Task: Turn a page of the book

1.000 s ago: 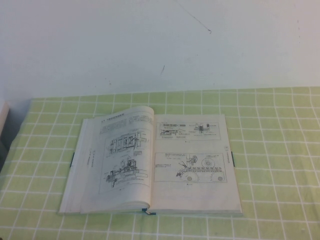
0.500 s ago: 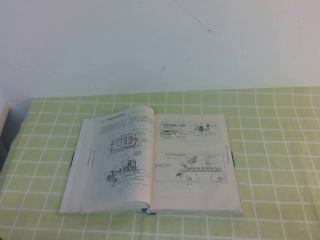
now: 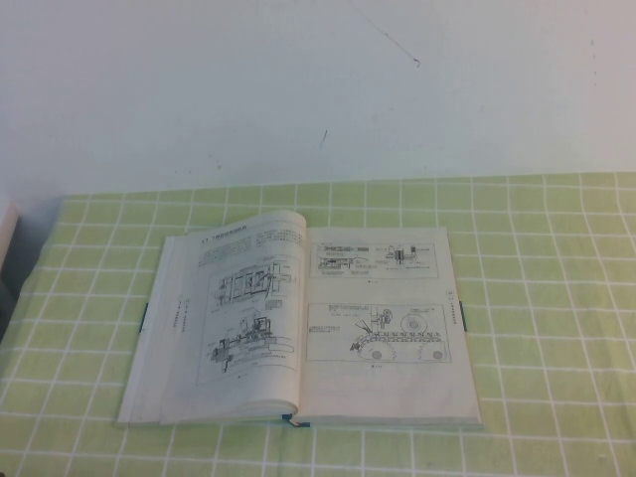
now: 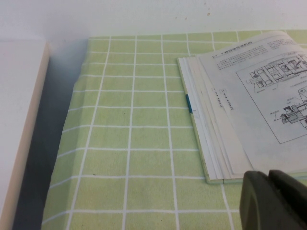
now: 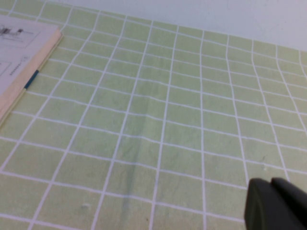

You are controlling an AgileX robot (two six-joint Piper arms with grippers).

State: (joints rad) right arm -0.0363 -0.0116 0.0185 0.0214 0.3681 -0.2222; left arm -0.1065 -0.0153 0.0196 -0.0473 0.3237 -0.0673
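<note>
- High view: book [image 3: 303,328] lies open mid-bench [image 3: 556,298], spine running 12 to 6 o'clock; neither arm shows.
- Left wrist view: left gripper [image 4: 276,199] short of the book's 6 o'clock edge; jaws together, empty.
- Right wrist view: right gripper [image 5: 278,203] farther out toward 3 o'clock; jaws closed, empty.
- Page [image 3: 383,318] to lift probably the right-hand leaf.

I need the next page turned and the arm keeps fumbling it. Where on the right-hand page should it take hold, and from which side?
Probably at the right-hand page's outer free edge, approached from the book's right side: the leaf lies flat, bound at the centre. The right hand, shut, is over the green cloth there; the left hand is short of the book's near edge.
</note>
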